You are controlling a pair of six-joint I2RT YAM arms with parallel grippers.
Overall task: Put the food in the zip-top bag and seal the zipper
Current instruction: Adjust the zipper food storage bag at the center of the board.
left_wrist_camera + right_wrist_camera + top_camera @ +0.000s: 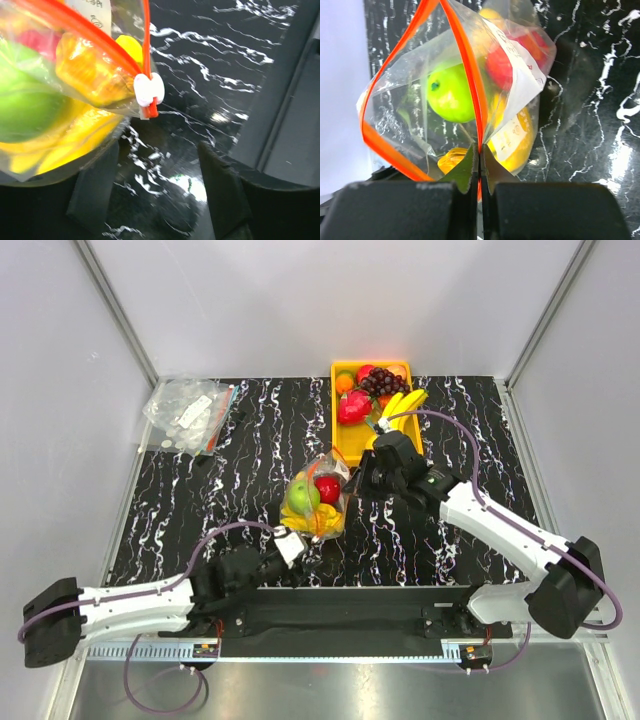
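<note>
Here, right gripper (479,156) pinches the zipper (470,75) — left gripper (157,167) gapes beside the zip-top bag (50,105).

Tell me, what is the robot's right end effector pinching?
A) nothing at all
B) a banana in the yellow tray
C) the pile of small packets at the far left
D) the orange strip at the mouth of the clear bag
D: the right wrist view shows the right end effector shut on the orange zipper of the zip-top bag.
</note>
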